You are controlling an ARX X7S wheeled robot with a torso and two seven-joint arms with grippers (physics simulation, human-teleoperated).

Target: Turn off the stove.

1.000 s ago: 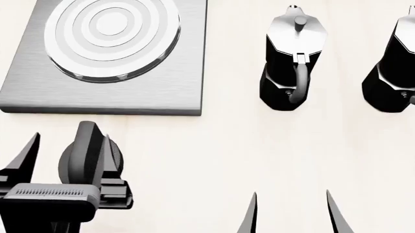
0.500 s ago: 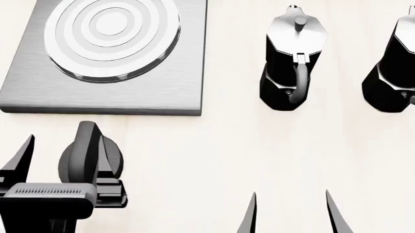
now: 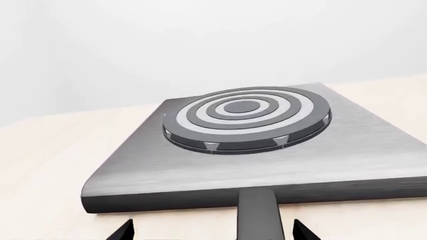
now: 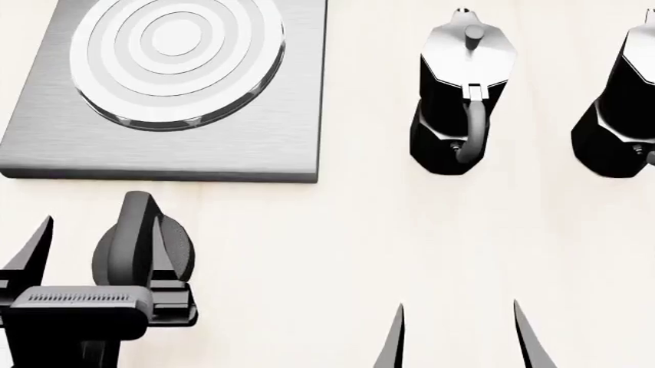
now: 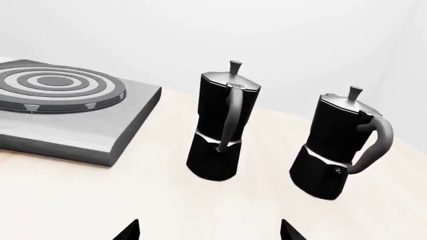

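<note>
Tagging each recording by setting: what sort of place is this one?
Probably a simulated kitchen countertop. A stove with a ringed burner lies on a pale wooden counter, with two moka pots standing beside it. The background is blank white.

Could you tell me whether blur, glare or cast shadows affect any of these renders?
Head view: sharp, evenly lit; stove and nearer moka pot cast almost no shadow, the pale table nearly washed out. Left wrist view: crisp, soft sheen on the burner. Right wrist view: clean, mild highlights on both pots.
</note>
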